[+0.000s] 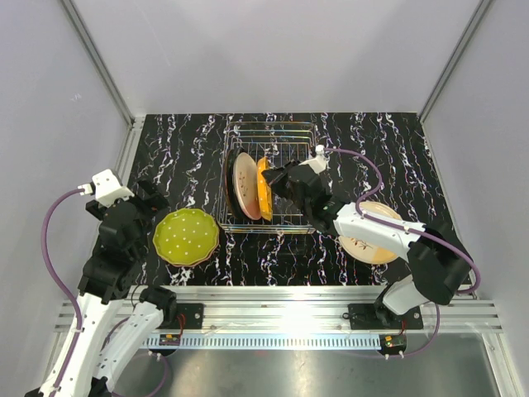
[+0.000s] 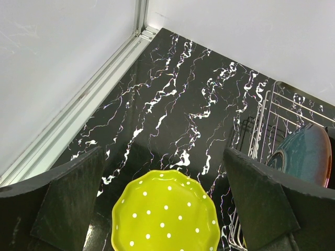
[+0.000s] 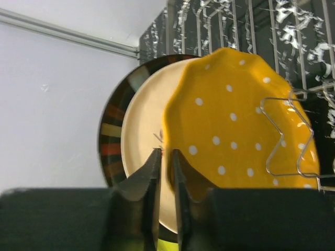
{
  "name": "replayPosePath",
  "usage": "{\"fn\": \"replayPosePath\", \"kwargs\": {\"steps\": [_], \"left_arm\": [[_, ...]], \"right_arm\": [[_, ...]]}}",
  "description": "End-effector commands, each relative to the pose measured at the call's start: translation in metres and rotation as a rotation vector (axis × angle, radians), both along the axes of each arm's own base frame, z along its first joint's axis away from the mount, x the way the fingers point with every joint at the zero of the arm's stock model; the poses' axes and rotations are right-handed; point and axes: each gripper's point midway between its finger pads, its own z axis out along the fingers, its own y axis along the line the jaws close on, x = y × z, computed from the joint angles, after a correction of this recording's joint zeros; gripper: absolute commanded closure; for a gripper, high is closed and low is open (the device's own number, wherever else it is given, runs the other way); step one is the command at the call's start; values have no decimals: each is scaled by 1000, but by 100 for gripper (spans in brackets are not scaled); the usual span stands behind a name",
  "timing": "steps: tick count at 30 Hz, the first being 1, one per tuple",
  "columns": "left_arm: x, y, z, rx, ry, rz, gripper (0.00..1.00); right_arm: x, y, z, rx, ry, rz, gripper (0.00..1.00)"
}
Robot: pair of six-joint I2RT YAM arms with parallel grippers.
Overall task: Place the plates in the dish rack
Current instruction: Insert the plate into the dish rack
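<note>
The silver wire dish rack [image 1: 273, 136] holds three plates on edge: a dark striped one [image 3: 112, 136], a cream one [image 3: 144, 125] and an orange dotted one [image 3: 235, 120]. My right gripper [image 3: 166, 152] sits at the orange plate's [image 1: 264, 188] near rim, which lies in the narrow gap between the jaws. A sliver of cream shows between the left finger and the rim. A yellow-green dotted plate [image 1: 186, 237] lies flat on the table left of the rack. My left gripper [image 2: 163, 157] hangs wide open well above the far edge of this plate [image 2: 165, 214], holding nothing.
Another cream plate [image 1: 372, 248] lies flat on the table right of the rack, partly under the right arm. The rack's right half [image 1: 293, 141] has bare slots. White walls and aluminium rails [image 2: 104, 83] border the black marbled table.
</note>
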Motion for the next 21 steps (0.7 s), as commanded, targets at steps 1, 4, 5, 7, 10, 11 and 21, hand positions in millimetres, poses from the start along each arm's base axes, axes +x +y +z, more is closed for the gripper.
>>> {"fn": "replayPosePath", "kwargs": {"steps": [1, 4, 5, 7, 10, 11, 21], "left_arm": [[5, -3, 4, -2, -16, -11, 1], [4, -3, 4, -3, -18, -11, 1], [4, -3, 4, -2, -16, -11, 1], [5, -3, 3, -2, -15, -12, 1], [4, -3, 3, -1, -16, -12, 1], [4, -3, 4, -2, -17, -12, 1], [4, -4, 3, -3, -15, -21, 1]], "right_arm": [[4, 11, 77, 166, -167, 10, 77], [2, 9, 81, 161, -179, 13, 59], [1, 8, 86, 153, -195, 19, 56], [-1, 5, 92, 139, -205, 21, 52], [-7, -4, 103, 107, -230, 15, 48], [-10, -11, 111, 103, -247, 7, 47], [-53, -129, 58, -271, -162, -200, 46]]}}
